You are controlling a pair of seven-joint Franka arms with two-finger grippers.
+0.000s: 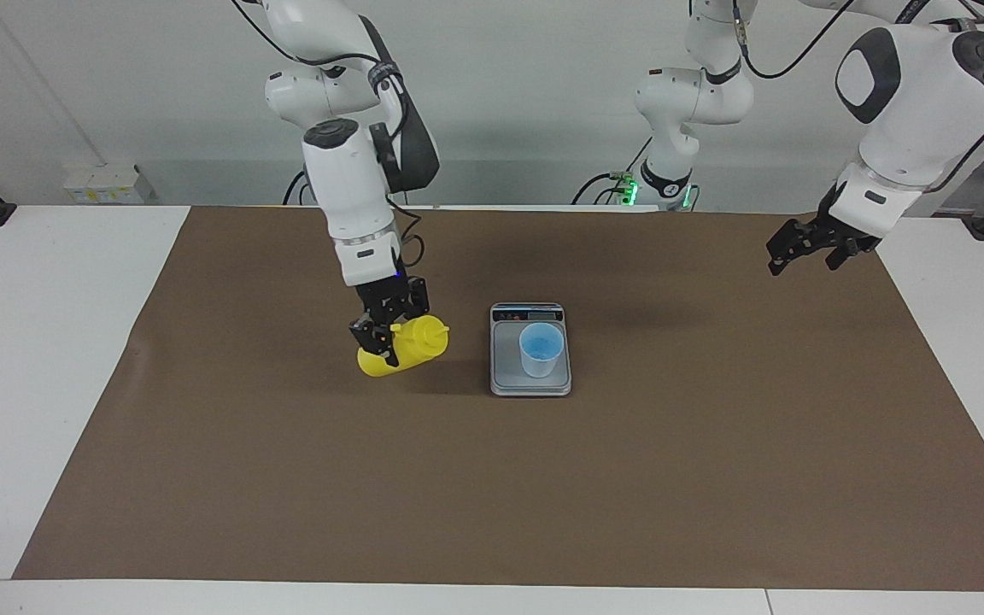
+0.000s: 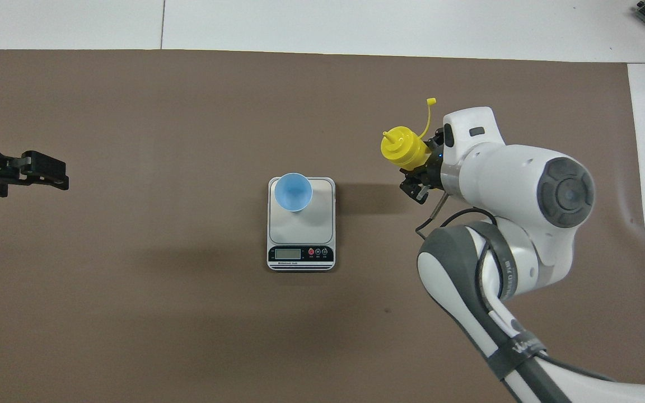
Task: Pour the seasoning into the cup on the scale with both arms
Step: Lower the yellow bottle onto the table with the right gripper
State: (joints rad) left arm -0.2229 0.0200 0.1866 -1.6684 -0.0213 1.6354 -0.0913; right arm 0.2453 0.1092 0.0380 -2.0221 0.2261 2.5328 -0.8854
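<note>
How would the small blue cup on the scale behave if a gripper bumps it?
The cup looks thin and light, so it would probably slide or tip easily. It stands near one edge of the scale plate, so it might fall off.

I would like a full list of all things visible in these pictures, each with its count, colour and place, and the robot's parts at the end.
seasoning bottle: one, bright yellow, tilted, held in the air over the mat, beside the scale toward the right arm's end of the table.
cup: one, translucent light blue, upright on the scale's plate.
scale: one, silver-grey with a dark display strip, on the mat at mid-table.
mat: one, brown, covering most of the table.
table: one, white.
right claw: one, black, shut on the seasoning bottle.
left claw: one, black, open, holding nothing, over the mat's edge at the left arm's end; this arm waits.
</note>
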